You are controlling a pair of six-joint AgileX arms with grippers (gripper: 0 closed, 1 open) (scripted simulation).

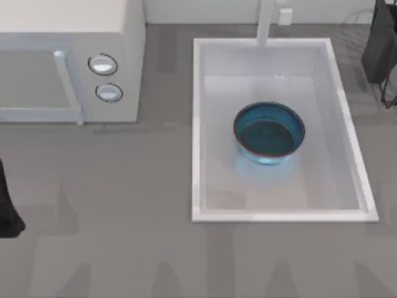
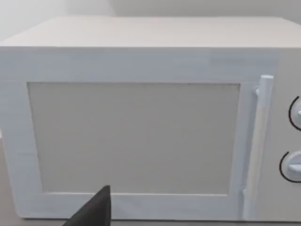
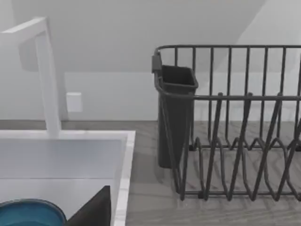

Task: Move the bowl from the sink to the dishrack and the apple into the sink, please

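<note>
Bowl (image 1: pixel 269 133), round glossy blue-teal with thin red-brown rim, sits upright mid-basin in white rectangular sink (image 1: pixel 198 124); beyond, white faucet post (image 1: pixel 265 22), boxy white microwave (image 1: pixel 68 59) left, dark wire dishrack (image 3: pixel 235 127) right, partly cut off; neither pincer's opening can be told.

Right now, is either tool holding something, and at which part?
Nothing is held. The bowl sits untouched in the sink, with neither arm near it.
</note>
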